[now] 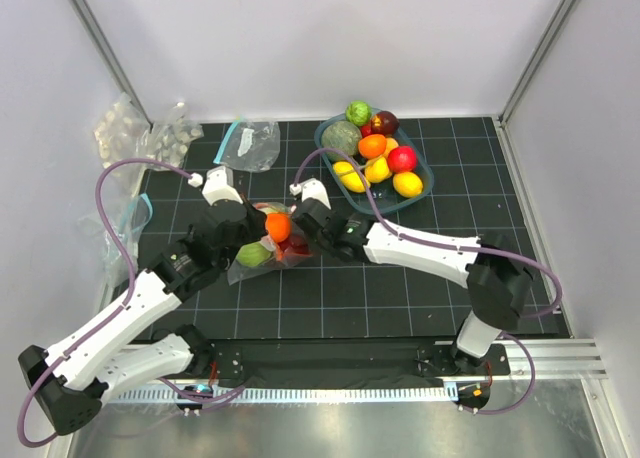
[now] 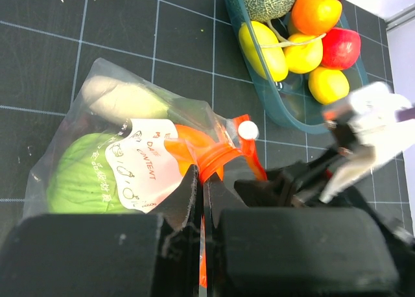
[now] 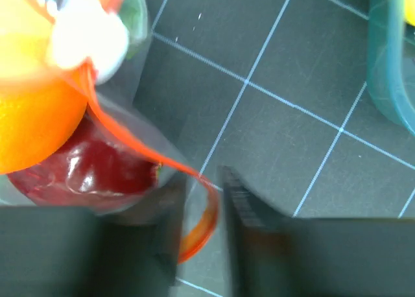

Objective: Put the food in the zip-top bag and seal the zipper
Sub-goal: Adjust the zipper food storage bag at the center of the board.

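Observation:
The zip-top bag [image 1: 290,250] lies at mid-table between both arms. In the left wrist view the clear bag [image 2: 97,83] holds a green cabbage [image 2: 74,180] and a white oblong vegetable [image 2: 120,99]. My left gripper [image 2: 201,177] is shut on the orange-red zipper [image 2: 217,157] at the bag's mouth. An orange [image 3: 32,128] and a red apple [image 3: 97,170] sit just inside the mouth. My right gripper [image 3: 202,187] has its jaws apart, with a loop of the zipper [image 3: 204,219] hanging between them against the left finger. More food, lemons [image 1: 407,184] and an orange [image 1: 372,145], stays in the basket.
A teal basket [image 1: 322,143] of fruit stands at the back right, close behind the right arm; its rim [image 2: 272,109] shows in the left wrist view. Other clear bags [image 1: 250,143] lie at the back, and bags of white pieces [image 1: 120,133] sit against the left wall.

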Robot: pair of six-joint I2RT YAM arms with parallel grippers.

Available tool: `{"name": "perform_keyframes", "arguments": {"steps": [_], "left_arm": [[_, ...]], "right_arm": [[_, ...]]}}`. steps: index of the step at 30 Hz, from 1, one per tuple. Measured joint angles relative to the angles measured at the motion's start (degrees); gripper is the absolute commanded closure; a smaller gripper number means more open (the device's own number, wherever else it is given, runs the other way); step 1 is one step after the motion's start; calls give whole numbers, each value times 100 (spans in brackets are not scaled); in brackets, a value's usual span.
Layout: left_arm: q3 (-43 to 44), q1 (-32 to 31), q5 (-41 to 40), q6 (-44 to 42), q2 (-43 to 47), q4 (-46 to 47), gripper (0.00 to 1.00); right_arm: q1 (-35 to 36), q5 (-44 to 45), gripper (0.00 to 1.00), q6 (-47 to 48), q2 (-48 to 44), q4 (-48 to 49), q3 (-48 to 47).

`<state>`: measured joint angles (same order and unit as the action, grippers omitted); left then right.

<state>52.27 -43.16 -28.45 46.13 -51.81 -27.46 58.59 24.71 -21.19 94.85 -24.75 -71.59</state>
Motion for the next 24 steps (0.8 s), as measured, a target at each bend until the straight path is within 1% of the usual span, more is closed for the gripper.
{"name": "perform_keyframes", "arguments": {"steps": [1, 2, 3, 8, 11, 13, 18, 21, 24], "left_arm": [[0, 0, 0, 0, 0, -2, 100], [0, 0, 0, 0, 0, -4, 100], [0, 0, 2, 0, -2, -2, 100], [57, 0, 160, -46, -127, 4, 100], [177, 4, 490, -146, -382, 94, 100], [203, 4, 778, -201, -520, 203, 100], [203, 4, 1810, -380, -776, 590, 100], [205, 4, 2400, -459, -905, 782, 100], [205, 0, 2933, -474, -1005, 925, 100]], "right_arm": [[2, -26, 91, -11, 90, -90, -66], [2, -55, 96, -7, 146, -138, -116], [2, -81, 99, -28, 168, -153, -140], [2, -118, 99, -55, -107, -173, -92], [2, -92, 99, -15, -684, -39, 195], [2, -70, 99, 11, -1196, 92, 483], [0, -37, 99, 87, -2789, 761, 1412], [-11, 31, 99, 133, -3250, 964, 1631], [-22, 72, 99, 160, -3292, 1115, 1633]]}}
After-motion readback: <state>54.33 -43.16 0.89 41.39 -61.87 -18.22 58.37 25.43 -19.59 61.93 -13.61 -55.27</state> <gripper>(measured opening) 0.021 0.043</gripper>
